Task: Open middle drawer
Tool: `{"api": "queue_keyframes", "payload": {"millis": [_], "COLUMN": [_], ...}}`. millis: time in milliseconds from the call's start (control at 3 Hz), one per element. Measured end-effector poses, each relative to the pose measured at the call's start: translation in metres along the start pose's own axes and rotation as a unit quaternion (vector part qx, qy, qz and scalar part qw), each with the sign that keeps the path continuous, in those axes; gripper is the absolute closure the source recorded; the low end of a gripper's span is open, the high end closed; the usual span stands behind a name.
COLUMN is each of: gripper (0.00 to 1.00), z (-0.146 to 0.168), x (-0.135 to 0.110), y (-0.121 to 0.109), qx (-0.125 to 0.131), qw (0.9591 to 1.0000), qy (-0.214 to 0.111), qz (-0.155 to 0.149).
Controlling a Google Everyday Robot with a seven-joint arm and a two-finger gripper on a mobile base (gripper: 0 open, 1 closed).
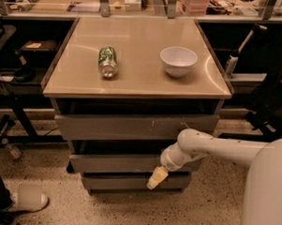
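Observation:
The grey cabinet [62,90] has three stacked drawer fronts. The middle drawer [110,163] is a wide, plain grey panel below the taller scratched top front [131,127]. A dark gap shows above it and its inside is hidden. My gripper [157,177], with pale yellow tips, hangs from the white arm [210,145]. It sits at the right part of the middle drawer's lower edge, over the seam with the bottom drawer [124,182].
On the cabinet top lie a green can [107,61] on its side and a white bowl [178,60]. A black chair base [267,120] stands at the right, a desk frame [9,122] and a person's shoe [29,198] at the left.

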State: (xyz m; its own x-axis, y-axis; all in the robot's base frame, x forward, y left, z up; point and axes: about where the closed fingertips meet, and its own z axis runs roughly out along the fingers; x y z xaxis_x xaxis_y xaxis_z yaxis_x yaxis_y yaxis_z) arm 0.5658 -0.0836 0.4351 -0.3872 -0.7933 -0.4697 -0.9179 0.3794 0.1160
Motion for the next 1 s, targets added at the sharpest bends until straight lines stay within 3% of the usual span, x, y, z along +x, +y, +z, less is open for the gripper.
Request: {"api": "queue_keyframes", "payload": {"millis": [333,667,1000], "gripper": [0.0,0.0,0.0], "z": [-0.003,-0.014,-0.01], "x": [0.007,0.023,0.019], "y": [0.009,0.039,0.036], "qx": [-0.007,-0.025,-0.03], "qw": [0.9999,0.9993,0.9993], "qy": [0.006,0.02,0.018], "qz": [0.004,0.016,0.01]}}
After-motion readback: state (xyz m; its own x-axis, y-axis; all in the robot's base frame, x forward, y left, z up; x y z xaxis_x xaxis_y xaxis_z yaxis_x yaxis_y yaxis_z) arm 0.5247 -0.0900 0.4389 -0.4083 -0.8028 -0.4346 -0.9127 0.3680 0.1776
